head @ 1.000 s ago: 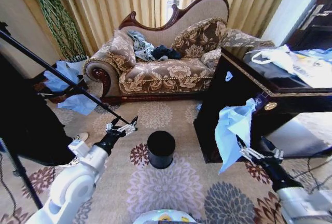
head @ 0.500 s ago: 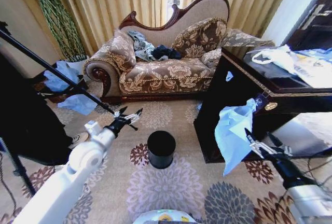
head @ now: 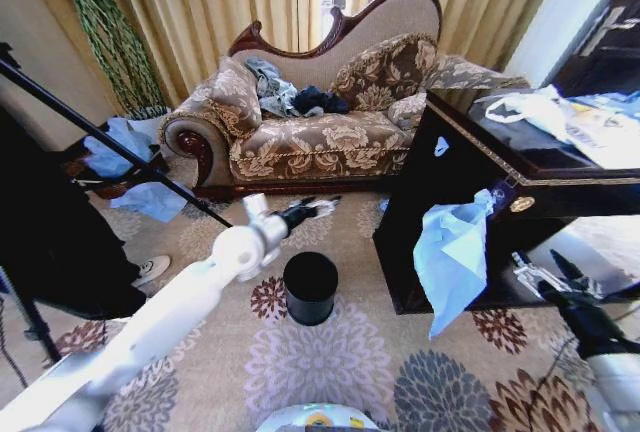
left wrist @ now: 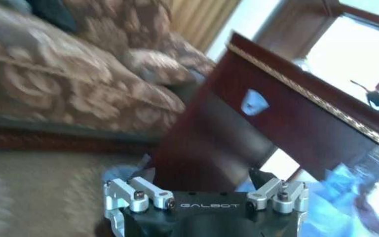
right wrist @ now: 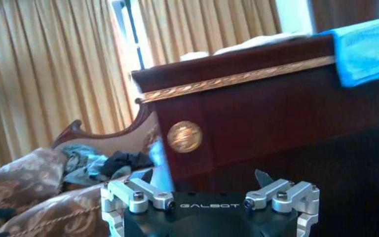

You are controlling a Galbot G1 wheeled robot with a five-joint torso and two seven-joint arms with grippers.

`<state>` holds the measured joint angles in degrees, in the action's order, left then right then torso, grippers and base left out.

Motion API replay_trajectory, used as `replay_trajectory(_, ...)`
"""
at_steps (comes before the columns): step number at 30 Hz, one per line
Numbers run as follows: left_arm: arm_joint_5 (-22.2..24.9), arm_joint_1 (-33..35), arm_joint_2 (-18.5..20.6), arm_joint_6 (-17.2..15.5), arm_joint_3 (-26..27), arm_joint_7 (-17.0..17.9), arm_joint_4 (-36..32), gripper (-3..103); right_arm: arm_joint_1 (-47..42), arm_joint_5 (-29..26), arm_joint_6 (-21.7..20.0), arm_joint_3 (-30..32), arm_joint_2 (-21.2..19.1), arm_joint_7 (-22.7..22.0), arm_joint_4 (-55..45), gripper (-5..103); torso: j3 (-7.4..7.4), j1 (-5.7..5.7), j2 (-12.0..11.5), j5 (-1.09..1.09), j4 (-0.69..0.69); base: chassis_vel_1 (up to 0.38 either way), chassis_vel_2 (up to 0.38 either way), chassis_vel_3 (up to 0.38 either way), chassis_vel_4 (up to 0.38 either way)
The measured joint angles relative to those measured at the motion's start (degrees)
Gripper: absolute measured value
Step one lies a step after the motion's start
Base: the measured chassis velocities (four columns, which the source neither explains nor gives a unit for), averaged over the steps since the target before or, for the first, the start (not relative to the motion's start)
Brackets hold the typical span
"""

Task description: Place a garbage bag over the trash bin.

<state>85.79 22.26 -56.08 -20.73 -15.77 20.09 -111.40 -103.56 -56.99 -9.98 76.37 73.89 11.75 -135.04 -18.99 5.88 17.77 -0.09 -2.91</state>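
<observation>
The trash bin (head: 310, 287), small and black, stands upright on the flowered carpet in the head view. The garbage bag (head: 452, 257), pale blue, hangs down the front corner of the dark cabinet (head: 470, 167), right of the bin. In the right wrist view the garbage bag (right wrist: 158, 160) is a pale strip beside the cabinet's gold medallion. My left gripper (head: 308, 210) hovers open beyond the bin, toward the sofa's base, holding nothing. My right gripper (head: 543, 274) is open and empty, low to the right of the bag and apart from it.
A patterned sofa (head: 320, 137) with clothes on it stands behind the bin. A white printed bag (head: 560, 117) lies on the cabinet top. A black tripod leg (head: 110, 142) slants across the left. Darker blue sheets (head: 130, 167) lie by the plant.
My left arm has swung right and forward, from left of the bin to beyond it. My right gripper has drawn away to the right from the bag's lower edge. The bag still hangs.
</observation>
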Motion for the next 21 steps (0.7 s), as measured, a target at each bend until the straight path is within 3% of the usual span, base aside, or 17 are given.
replay_trajectory(1, 0.0, 0.0, 0.0, 0.0, 0.0, 0.0, 0.0, 98, 0.0, 0.0, 0.0, 0.0, 0.0, 0.0, 0.0, 100, 0.00, 0.00, 0.0, 0.00, 0.00, 0.000, 0.000, 0.000, 0.000)
replay_trajectory(4, 3.6, -4.6, -3.6, -0.7, -4.5, 1.7, 2.0, 98, 0.7, -1.2, 3.3, 1.9, 0.0, 6.6, 5.1, 100, 0.00, 0.00, 0.0, 0.02, -0.01, 0.000, 0.000, 0.000, 0.000)
replay_trajectory(7, 5.6, -6.8, -6.3, -0.8, -6.4, 2.4, 3.9, 97, 1.1, -0.4, 5.6, 2.1, 0.0, 9.6, 7.9, 100, 0.01, 0.00, 0.0, 0.02, 0.00, 0.000, 0.000, 0.000, 0.000)
replay_trajectory(13, 9.6, -10.6, -12.5, -1.0, -8.8, 3.2, 8.9, 97, 1.5, 2.5, 7.8, 1.0, 0.6, 10.9, 10.6, 100, 0.00, 0.00, 0.0, 0.02, 0.00, 0.000, 0.000, 0.000, 0.000)
replay_trajectory(16, 15.0, -12.9, -16.8, -2.0, -8.8, 5.7, 12.3, 97, 1.4, 4.8, 8.9, -0.1, 1.3, 11.3, 11.5, 100, 0.01, -0.01, 0.0, 0.03, 0.00, 0.000, 0.000, 0.000, 0.000)
replay_trajectory(21, 18.1, -13.8, -19.2, -2.4, -8.8, 7.4, 14.5, 96, 1.5, 5.4, 9.1, -0.4, 1.6, 11.4, 11.9, 100, 0.00, 0.00, 0.0, 0.03, 0.00, 0.000, 0.000, 0.000, 0.000)
